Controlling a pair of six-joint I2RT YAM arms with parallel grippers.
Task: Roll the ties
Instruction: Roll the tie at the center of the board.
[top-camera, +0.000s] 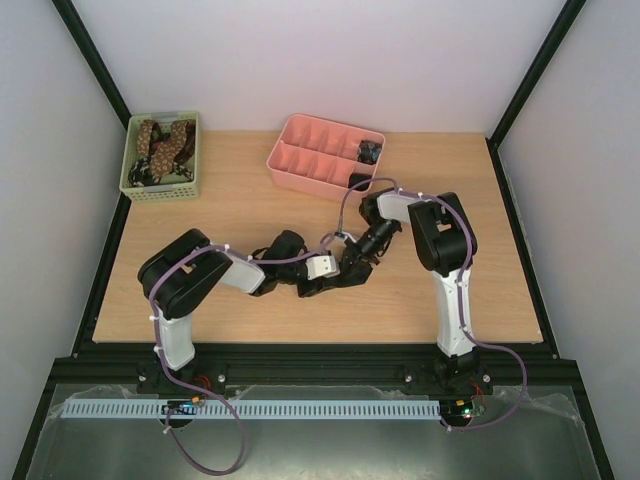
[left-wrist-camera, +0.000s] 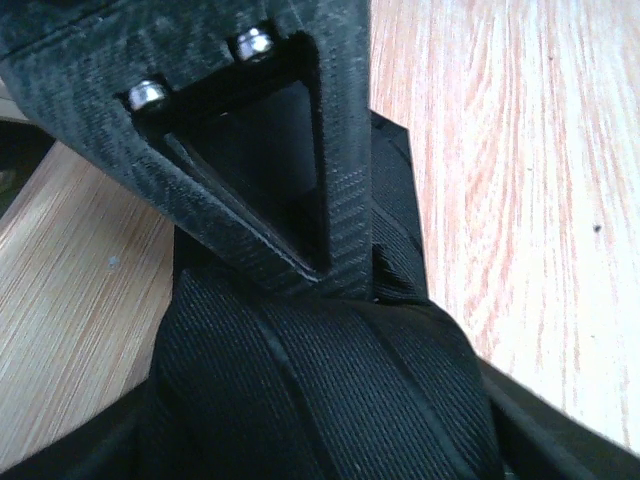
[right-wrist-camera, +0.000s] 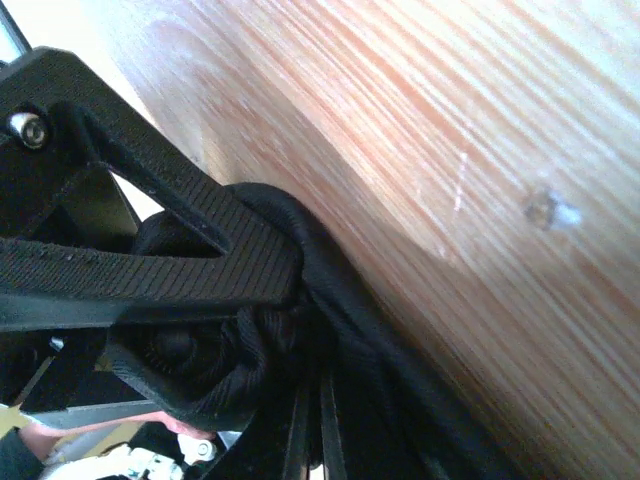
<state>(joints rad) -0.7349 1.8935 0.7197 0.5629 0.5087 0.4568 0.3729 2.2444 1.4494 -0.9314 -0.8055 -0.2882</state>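
A black tie (top-camera: 345, 268) lies partly coiled on the wooden table between my two grippers, mostly hidden by them in the top view. My left gripper (top-camera: 335, 274) is shut on it; in the left wrist view its ribbed black cloth (left-wrist-camera: 320, 390) fills the lower frame, under a finger of that same gripper (left-wrist-camera: 260, 130). My right gripper (top-camera: 356, 258) is shut on the tie's coiled end (right-wrist-camera: 200, 350), pressed close to the table. Two rolled dark ties (top-camera: 370, 152) sit in the pink tray (top-camera: 300, 160). Brown spotted ties (top-camera: 160, 145) lie in the green basket (top-camera: 135, 185).
The pink divided tray stands at the back centre, close behind the right arm's elbow (top-camera: 440, 235). The green basket is at the back left corner. Purple cables run along both arms. Black frame rails border the table.
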